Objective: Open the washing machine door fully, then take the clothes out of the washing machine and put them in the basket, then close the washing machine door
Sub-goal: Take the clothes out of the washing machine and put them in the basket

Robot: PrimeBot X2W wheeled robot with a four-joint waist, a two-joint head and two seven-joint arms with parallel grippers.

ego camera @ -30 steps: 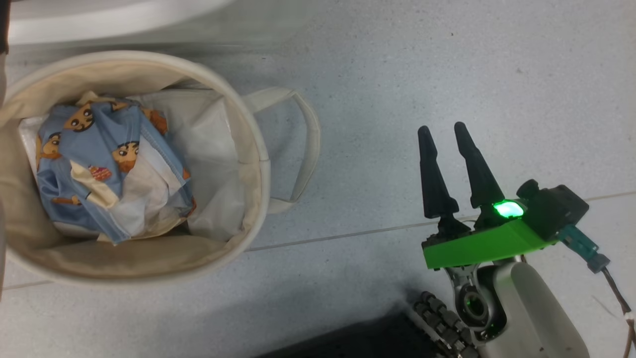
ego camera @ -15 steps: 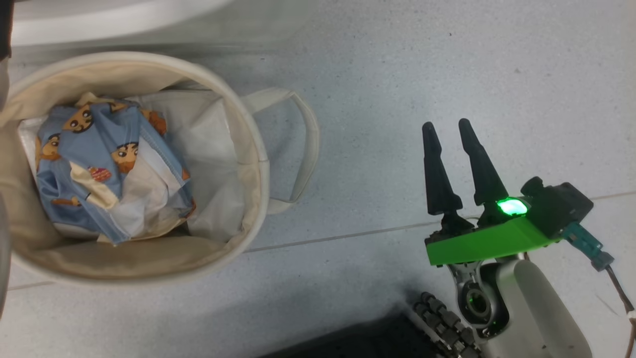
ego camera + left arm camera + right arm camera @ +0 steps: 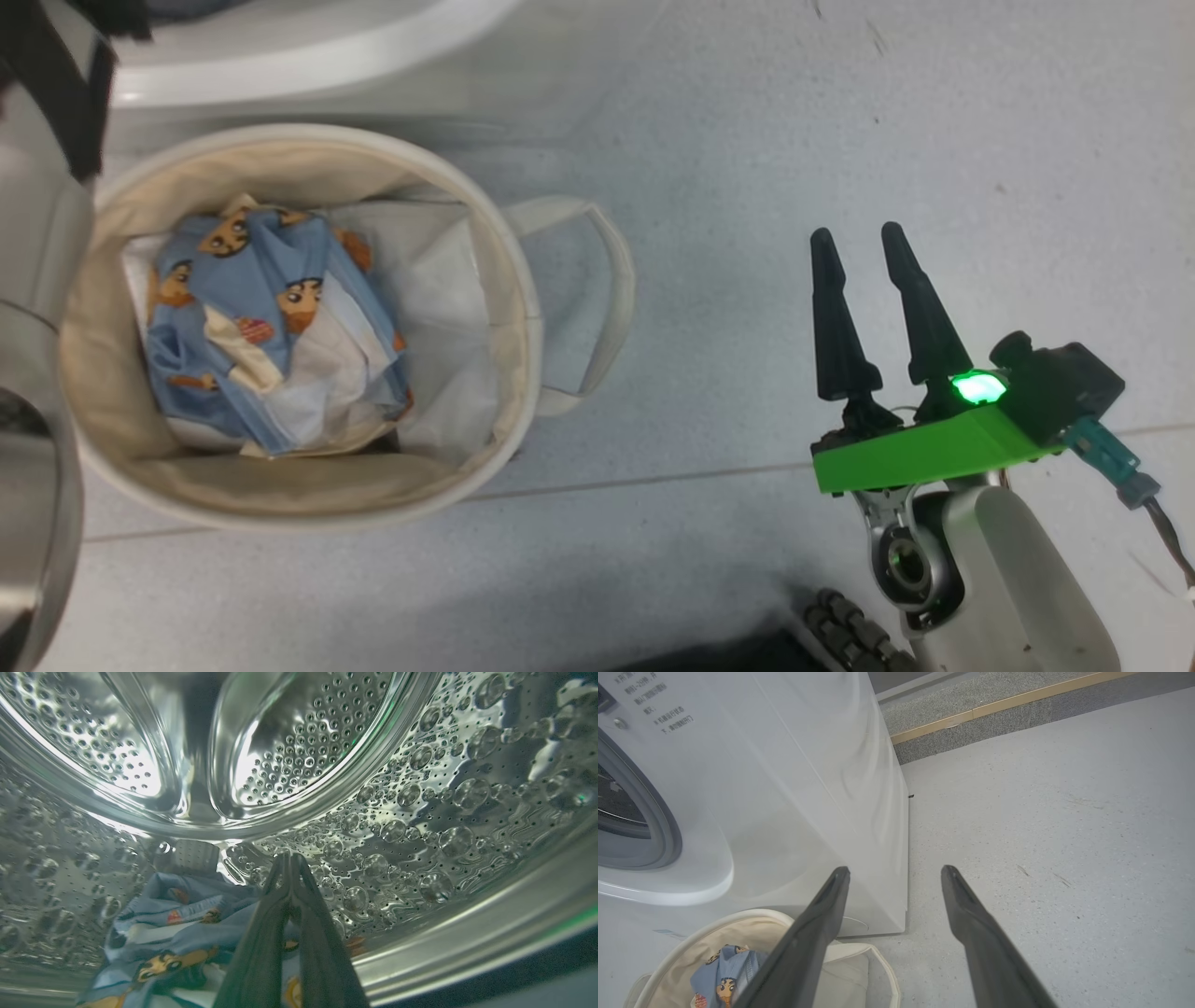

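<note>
So, washing machine (image 3: 784,788): white front-loader; in the right wrist view its grey rubber ring (image 3: 663,826) shows on the front face, with small printed text above.
Basket (image 3: 280,168): cream tub on the floor (image 3: 747,140), just in front of the washing machine's front face, below the ring; one looped handle (image 3: 611,280) lies on the side away from the ring.
Clothes (image 3: 271,336): light-blue garment with orange-brown cartoon faces and cream lining, crumpled inside the basket at the foot of the washing machine.
Second garment (image 3: 187,914): same blue print, lying on the bottom of the washing machine's steel drum (image 3: 420,788).
Left claw (image 3: 289,858): inside the washing machine's drum, clenched, fingertips pressed together above the second garment; whether any cloth is pinched lower down I cannot tell.
Right claw (image 3: 857,235): released, fingers apart and holding nothing, over bare floor beyond the basket's handle, out in front of the washing machine's corner.
</note>
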